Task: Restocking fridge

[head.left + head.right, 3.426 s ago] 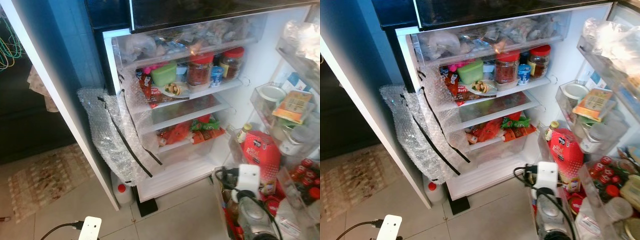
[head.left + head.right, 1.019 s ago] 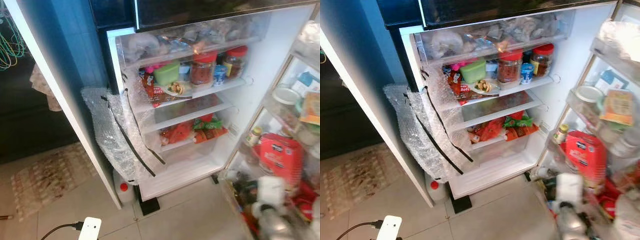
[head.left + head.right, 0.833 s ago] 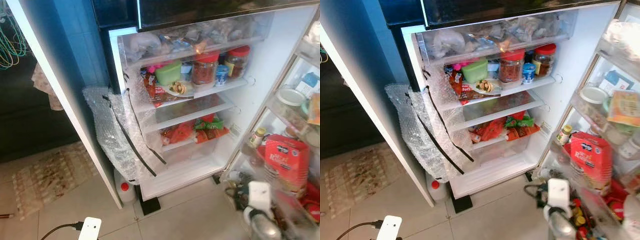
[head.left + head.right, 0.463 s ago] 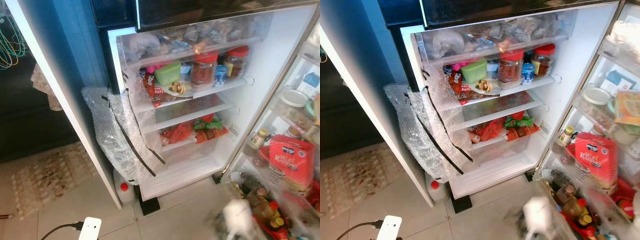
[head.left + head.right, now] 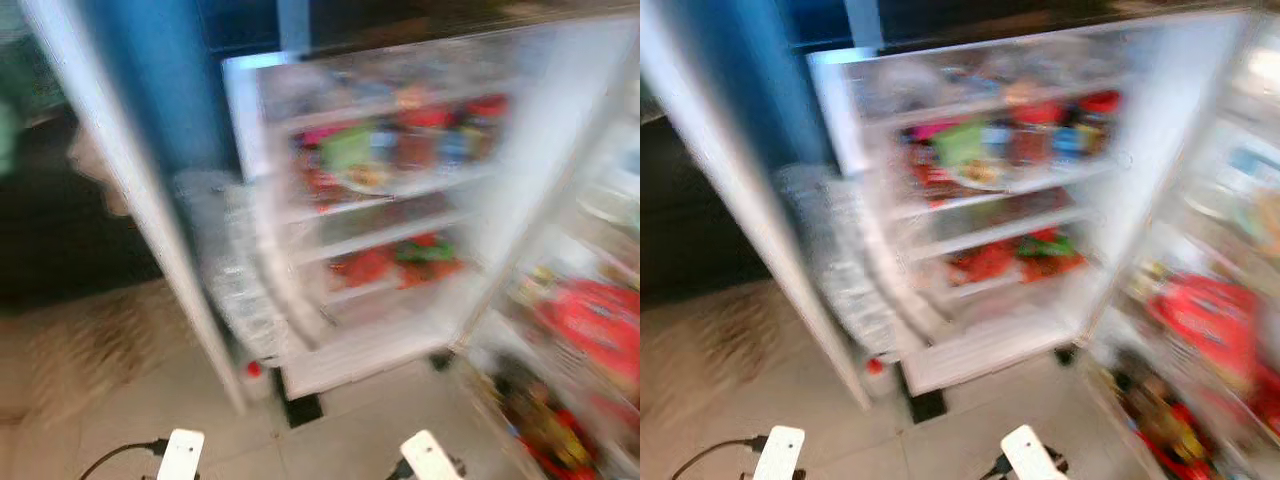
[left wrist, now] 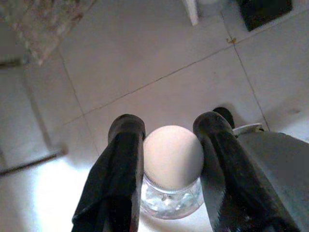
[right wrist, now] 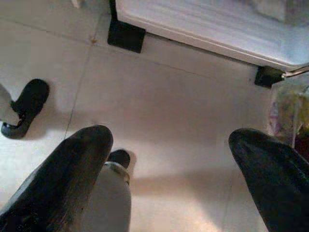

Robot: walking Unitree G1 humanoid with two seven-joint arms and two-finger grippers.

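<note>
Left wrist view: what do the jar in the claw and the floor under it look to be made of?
The jar looks like clear glass or hard plastic, see-through and glinting, under a matte cream lid, likely plastic. The floor looks like pale glazed tile, with thin grout lines.

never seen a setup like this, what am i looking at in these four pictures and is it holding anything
This is a walking humanoid robot with two arms, standing at an open fridge. The two wide, blurred pictures come from cameras in its head, looking down at shelves of jars and packets and at the door racks on the robot's right. The white blocks along the bottom edge are parts of its arms. The other two pictures come from cameras on its wrists, looking along the black fingers at the tiled floor. The left gripper is shut on a small clear jar with a pale rounded lid. The right gripper is open, with nothing between its fingers.
</note>
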